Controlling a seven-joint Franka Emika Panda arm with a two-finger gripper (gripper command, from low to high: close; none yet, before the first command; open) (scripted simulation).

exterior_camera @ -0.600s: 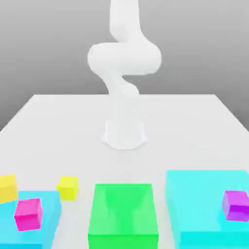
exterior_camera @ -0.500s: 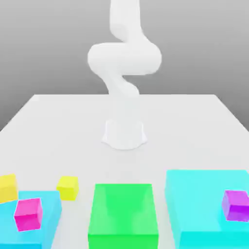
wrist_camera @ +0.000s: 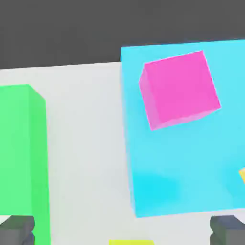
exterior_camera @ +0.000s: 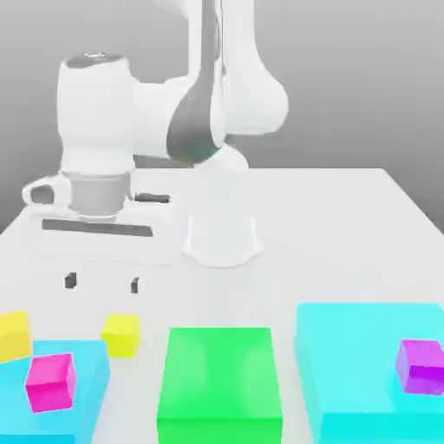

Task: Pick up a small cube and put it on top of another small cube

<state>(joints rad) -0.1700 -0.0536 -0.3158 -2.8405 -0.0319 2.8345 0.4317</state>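
A small yellow cube (exterior_camera: 120,335) sits on the white table between a cyan block (exterior_camera: 82,377) and a green block (exterior_camera: 220,386). A second small yellow cube (exterior_camera: 13,336) rests at the exterior view's left edge. My gripper (exterior_camera: 102,283) hangs open above the table, just behind the first yellow cube, with nothing between its dark fingertips (exterior_camera: 69,280). In the hand view the gripper (wrist_camera: 122,230) is spread wide, and a sliver of the yellow cube (wrist_camera: 131,242) lies between the fingers (wrist_camera: 228,229).
A magenta cube (exterior_camera: 49,381) stands on the left cyan block (wrist_camera: 182,167). A purple cube (exterior_camera: 422,366) sits on a larger cyan block (exterior_camera: 364,364) at the exterior view's right. The green block (wrist_camera: 19,153) flanks the yellow cube. The arm's base (exterior_camera: 222,238) stands mid-table.
The hand has swung into view and now hovers over the table's front left, near the yellow cube. None of the blocks or cubes has moved.
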